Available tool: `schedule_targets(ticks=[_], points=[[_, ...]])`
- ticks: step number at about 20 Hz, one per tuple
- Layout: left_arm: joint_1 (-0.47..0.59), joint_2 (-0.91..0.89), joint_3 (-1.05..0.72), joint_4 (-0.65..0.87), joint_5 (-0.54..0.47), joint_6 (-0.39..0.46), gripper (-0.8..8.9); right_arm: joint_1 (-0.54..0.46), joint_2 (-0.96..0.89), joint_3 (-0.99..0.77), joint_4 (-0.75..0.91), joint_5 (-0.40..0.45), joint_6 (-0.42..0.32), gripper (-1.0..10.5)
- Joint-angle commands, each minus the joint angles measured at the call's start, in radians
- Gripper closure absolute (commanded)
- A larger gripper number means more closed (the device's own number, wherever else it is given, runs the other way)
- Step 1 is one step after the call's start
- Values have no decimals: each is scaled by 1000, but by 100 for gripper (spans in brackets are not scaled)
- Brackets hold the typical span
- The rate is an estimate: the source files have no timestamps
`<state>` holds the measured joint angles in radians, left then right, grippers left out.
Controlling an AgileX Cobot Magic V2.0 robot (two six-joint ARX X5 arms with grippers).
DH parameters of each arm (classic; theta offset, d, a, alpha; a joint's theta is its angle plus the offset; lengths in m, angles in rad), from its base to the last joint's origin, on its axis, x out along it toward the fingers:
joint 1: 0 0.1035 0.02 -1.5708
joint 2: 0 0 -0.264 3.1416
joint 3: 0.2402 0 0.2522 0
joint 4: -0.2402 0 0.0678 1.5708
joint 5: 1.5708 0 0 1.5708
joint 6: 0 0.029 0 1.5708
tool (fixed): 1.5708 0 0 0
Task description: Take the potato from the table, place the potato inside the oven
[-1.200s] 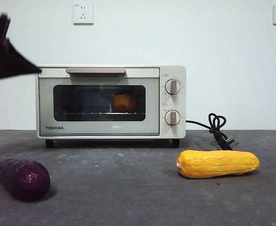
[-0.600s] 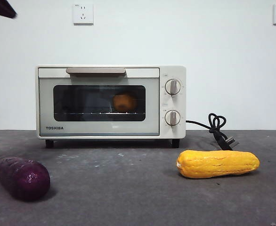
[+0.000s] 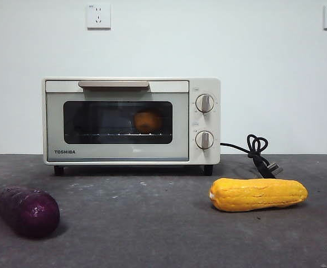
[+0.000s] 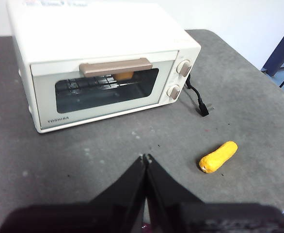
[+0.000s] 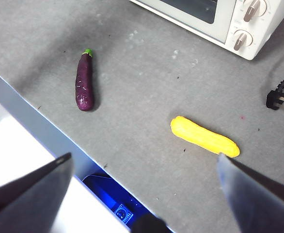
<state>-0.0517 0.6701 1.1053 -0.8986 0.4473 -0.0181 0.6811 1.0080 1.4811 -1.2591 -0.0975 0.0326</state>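
The potato (image 3: pixel 148 121) sits on the rack inside the cream-white oven (image 3: pixel 124 89), seen as a tan-orange lump through the dark glass; the left wrist view also shows the potato (image 4: pixel 125 75) behind the handle. The oven (image 4: pixel 103 29) door is closed. It stands on the dark grey table (image 3: pixel 152 223). My left gripper (image 4: pixel 146 158) hangs high above the table in front of the oven, jaws shut with nothing between them. My right gripper (image 5: pixel 144 158) is high over the table's near edge, jaws wide open and empty. Neither gripper shows in the front view.
A dark purple eggplant (image 3: pixel 28 211) lies at the front left, and a bumpy yellow vegetable (image 3: pixel 257 194) at the front right. The oven's black cord and plug (image 3: pixel 258 151) lie to its right. The right wrist view shows the table's edge (image 5: pixel 50 131).
The black arm at the front view's top left corner has risen out of the picture. Oven, potato and the two vegetables have not moved.
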Motion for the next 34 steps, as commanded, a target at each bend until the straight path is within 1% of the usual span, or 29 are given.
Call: schedule_targets(ticks=[1, 2, 3, 5, 7, 19, 20, 23, 24, 25, 26, 28, 31, 32, 34], points=[[-2, 1, 8, -17, -3, 23, 821, 2, 0, 1, 5, -1, -8, 805], [-2, 1, 8, -19, -1, 23, 821, 2, 0, 1, 5, -1, -9, 978], [-2, 1, 8, -23, -2, 23, 821, 2, 0, 1, 4, -1, -9, 950], [-2, 1, 8, -24, -2, 23, 821, 2, 0, 1, 5, 0, -8, 949], [-2, 1, 8, -23, -2, 23, 821, 2, 0, 1, 5, -1, 11, 946], [-2, 4, 8, -23, -2, 22, 818, 2, -1, 1, 0, -1, 11, 946], [-2, 4, 8, -15, -10, 34, 818, 2, -1, 1, 0, -1, 11, 946], [-8, 2, 4, 23, -100, 162, 818, 1, -1, 1, 0, -1, 11, 946], [-5, -10, -6, 71, -147, 209, 818, 1, -1, 1, 0, -1, 11, 946], [5, -34, -36, 151, -190, 240, 818, 1, -1, 1, 0, -1, 11, 946], [18, -76, -87, 245, -218, 254, 818, 1, -1, 1, 0, -1, 11, 946], [43, -185, -236, 445, -259, 255, 818, 1, -1, 1, 0, -1, 11, 946], [61, -342, -508, 718, -402, 253, 818, 1, -1, 1, 0, -1, 11, 946], [65, -389, -594, 777, -430, 248, 818, 1, -1, 1, 0, -1, 11, 946], [73, -482, -735, 816, -472, 246, 818, 1, -3, 1, 0, -1, 11, 946]])
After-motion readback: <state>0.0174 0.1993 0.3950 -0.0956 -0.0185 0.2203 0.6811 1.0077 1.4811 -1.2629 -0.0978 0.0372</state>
